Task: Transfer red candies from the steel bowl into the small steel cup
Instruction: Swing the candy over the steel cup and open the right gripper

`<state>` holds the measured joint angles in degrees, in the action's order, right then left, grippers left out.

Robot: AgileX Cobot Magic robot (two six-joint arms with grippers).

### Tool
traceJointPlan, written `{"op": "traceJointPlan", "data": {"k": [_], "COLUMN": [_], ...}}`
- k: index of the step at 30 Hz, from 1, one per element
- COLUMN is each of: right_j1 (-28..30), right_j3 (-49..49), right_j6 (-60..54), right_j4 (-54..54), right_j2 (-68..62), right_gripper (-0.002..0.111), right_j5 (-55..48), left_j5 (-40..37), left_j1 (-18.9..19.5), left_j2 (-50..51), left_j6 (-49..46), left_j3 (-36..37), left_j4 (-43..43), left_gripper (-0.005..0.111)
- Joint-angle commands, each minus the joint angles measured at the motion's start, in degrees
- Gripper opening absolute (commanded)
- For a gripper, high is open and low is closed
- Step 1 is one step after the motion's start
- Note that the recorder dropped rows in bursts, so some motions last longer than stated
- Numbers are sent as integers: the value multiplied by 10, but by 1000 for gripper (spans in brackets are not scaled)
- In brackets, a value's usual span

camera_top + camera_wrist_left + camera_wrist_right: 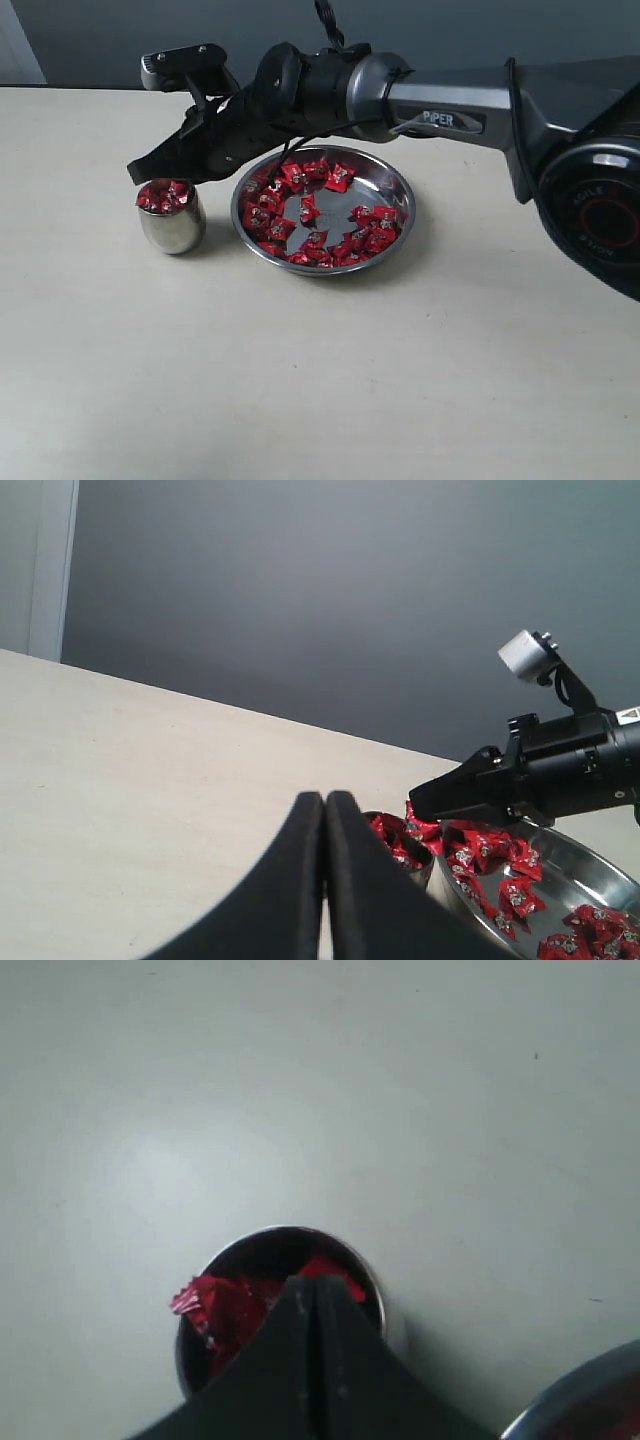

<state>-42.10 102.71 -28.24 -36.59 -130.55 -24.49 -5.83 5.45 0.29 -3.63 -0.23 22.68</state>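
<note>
Right gripper (137, 172) reaches over the table (300, 390), fingers pressed together with nothing seen between them, tip just above the small steel cup (172, 232). The cup stands at 9 o'clock of the steel bowl (392, 188), just beside it, heaped with red candies (163, 194). More lie scattered in the bowl. Left gripper (325, 798): fingers together, empty.

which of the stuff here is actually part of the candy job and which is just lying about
Part of the job:
- red candies, in the bowl and piled in the cup
- steel bowl
- small steel cup
- right gripper, shut, over the cup

Not in use:
- left gripper, shut, empty
- table; no other loose item shows on it
</note>
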Motion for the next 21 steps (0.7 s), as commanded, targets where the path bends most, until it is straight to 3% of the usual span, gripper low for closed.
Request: {"op": "traceJointPlan", "data": {"k": [1, 4, 12, 17, 21], "right_j1": [1, 1, 0, 5, 31], "right_j3": [-1, -1, -1, -1, -1], "right_j6": [-5, -5, -6, -6, 18], "right_j4": [-2, -2, -2, 7, 23], "right_j2": [0, 0, 0, 3, 11], "right_gripper": [-1, 0, 24, 25, 25], "right_j5": [21, 32, 32, 31, -26], "left_j5": [3, 3, 3, 3, 3], "left_j1": [1, 1, 1, 1, 1], "left_j2": [-3, -3, -3, -3, -3], "left_j6": [0, 0, 0, 0, 0], "left_j3": [2, 2, 2, 2, 2], "left_j4": [6, 6, 6, 6, 6], "left_gripper": [0, 0, 0, 0, 0]}}
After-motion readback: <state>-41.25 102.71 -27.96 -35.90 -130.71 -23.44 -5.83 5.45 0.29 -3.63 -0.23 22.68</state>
